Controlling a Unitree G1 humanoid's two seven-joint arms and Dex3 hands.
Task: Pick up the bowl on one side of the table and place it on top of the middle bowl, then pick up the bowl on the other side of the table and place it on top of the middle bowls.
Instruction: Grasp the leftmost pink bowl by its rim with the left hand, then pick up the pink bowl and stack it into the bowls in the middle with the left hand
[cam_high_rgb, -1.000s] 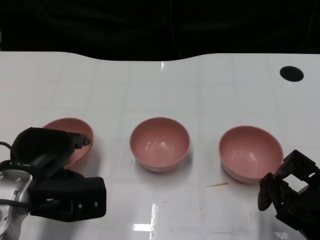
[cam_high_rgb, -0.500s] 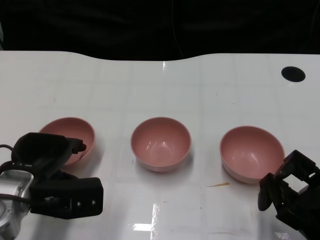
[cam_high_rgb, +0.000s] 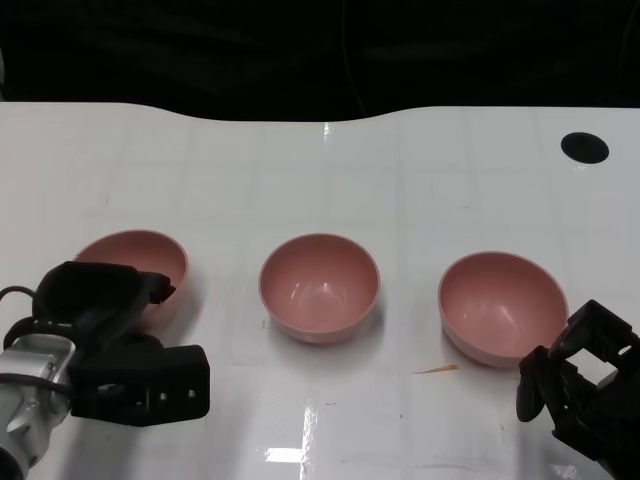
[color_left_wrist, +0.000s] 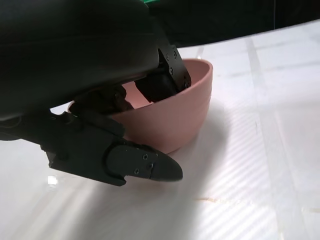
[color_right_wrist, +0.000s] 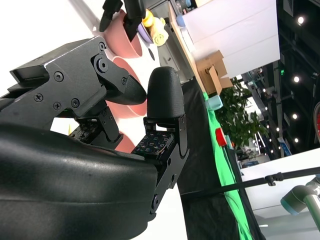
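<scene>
Three pink bowls stand in a row on the white table (cam_high_rgb: 330, 170): the left bowl (cam_high_rgb: 150, 252), the middle bowl (cam_high_rgb: 320, 288) and the right bowl (cam_high_rgb: 500, 305). My left hand (cam_high_rgb: 112, 330) covers the near side of the left bowl. In the left wrist view its fingers (color_left_wrist: 167, 80) reach over the rim into the left bowl (color_left_wrist: 175, 120), and the thumb (color_left_wrist: 142, 167) lies straight outside the wall. The bowl sits on the table. My right hand (cam_high_rgb: 578, 385) hovers just near-right of the right bowl, holding nothing, with its fingers (color_right_wrist: 165, 97) closed.
A round black hole (cam_high_rgb: 583, 147) is in the table's far right corner. A thin tan sliver (cam_high_rgb: 437, 369) lies in front of the right bowl. The table's curved far edge gives way to darkness behind.
My left hand has lowered at the left bowl's near rim. The bowls and my right hand have stayed put.
</scene>
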